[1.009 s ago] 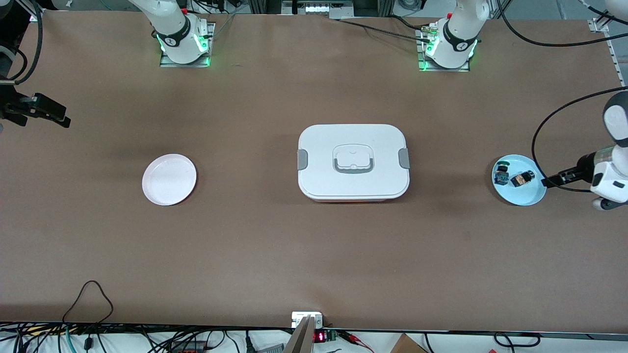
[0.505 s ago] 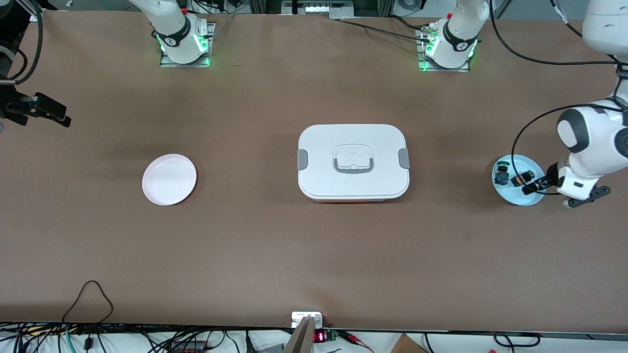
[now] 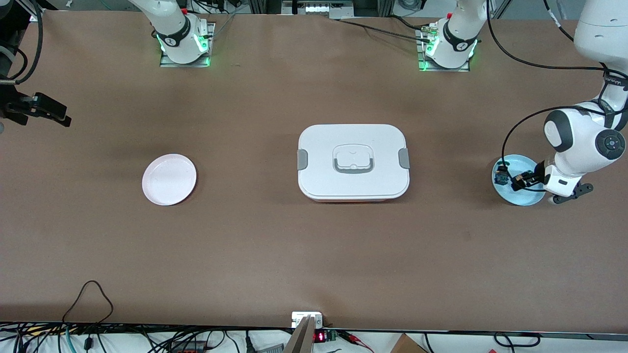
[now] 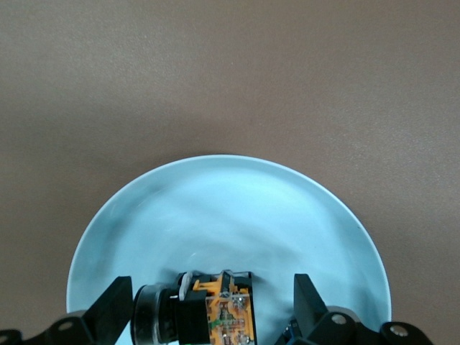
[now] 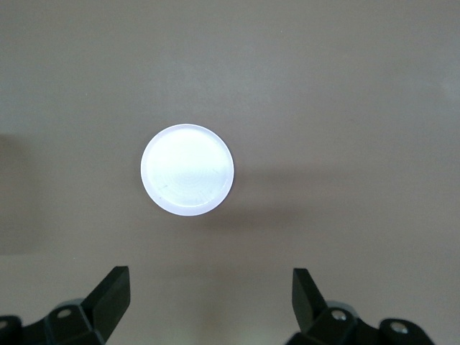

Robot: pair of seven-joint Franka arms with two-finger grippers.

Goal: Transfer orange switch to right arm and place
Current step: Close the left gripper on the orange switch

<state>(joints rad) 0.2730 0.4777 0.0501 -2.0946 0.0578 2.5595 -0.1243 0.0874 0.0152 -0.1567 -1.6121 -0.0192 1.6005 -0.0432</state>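
**Q.** Where does the risk lie?

**A.** The left gripper [image 4: 208, 316] is low over the round pale-blue plastic dish [image 3: 527, 198], jaws spread either side of the orange switch [image 4: 215, 313], a small black push-button part with an orange body, which lies in that dish and is not yet pinched. If the jaws close off-centre, the switch could slide on the smooth dish or be caught by a corner and twist out. A jaw tip could also nudge the small blue-and-green switch [image 3: 500, 176] just beside it in the dish.

**Q.** What is hard to make out?

**A.** The switch is cut off at the left wrist view's edge; in the front view the gripper covers most of it. The right gripper [image 5: 208, 302] waits, jaws spread, high off to the side of the round white plate [image 5: 187, 169], well apart from the dish, past the white lidded box with grey latches [image 3: 353, 162].
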